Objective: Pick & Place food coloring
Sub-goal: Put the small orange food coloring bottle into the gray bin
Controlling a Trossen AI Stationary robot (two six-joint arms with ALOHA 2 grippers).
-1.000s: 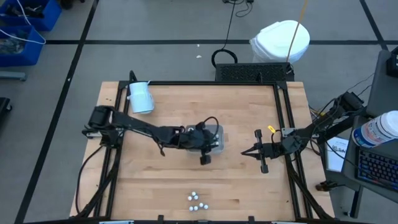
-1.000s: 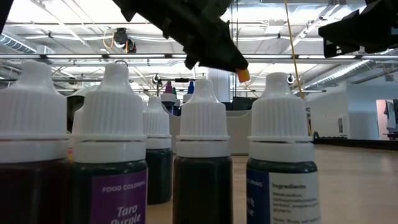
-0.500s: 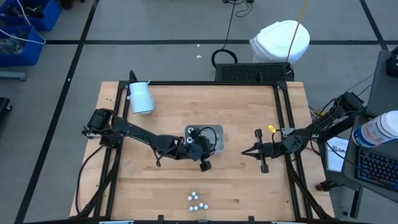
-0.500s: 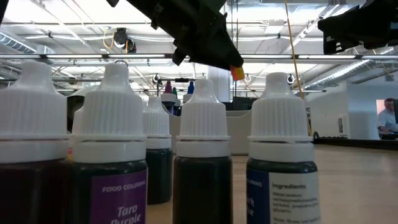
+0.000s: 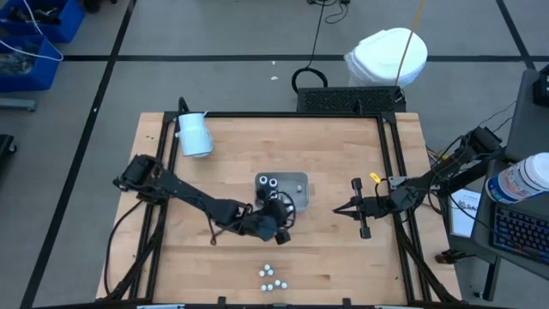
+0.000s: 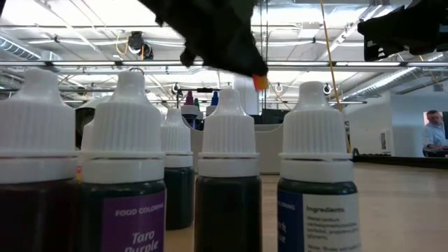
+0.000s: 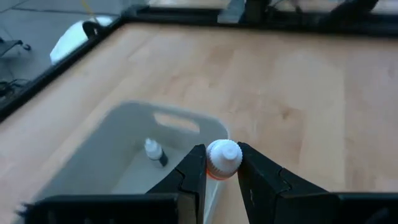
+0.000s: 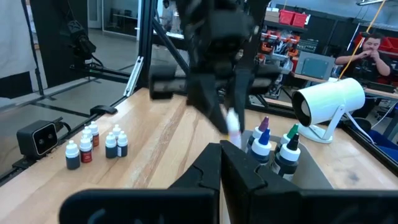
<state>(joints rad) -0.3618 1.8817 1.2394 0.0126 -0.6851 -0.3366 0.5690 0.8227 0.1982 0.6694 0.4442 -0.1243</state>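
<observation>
Left wrist view: left gripper (image 7: 222, 163) pinches a bottle (image 7: 222, 158), body hidden. Right gripper (image 5: 336, 209) fingers pressed together.

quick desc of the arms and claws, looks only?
Both arms are dark, slim and jointed, with thin black cables looped along them. The left claw has two black wedge-shaped fingers. The right claw has matching black fingers and a small yellow tag beside its wrist.

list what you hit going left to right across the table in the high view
white cylinder → left gripper shut on a food coloring bottle, beside the grey tray → right gripper
</observation>
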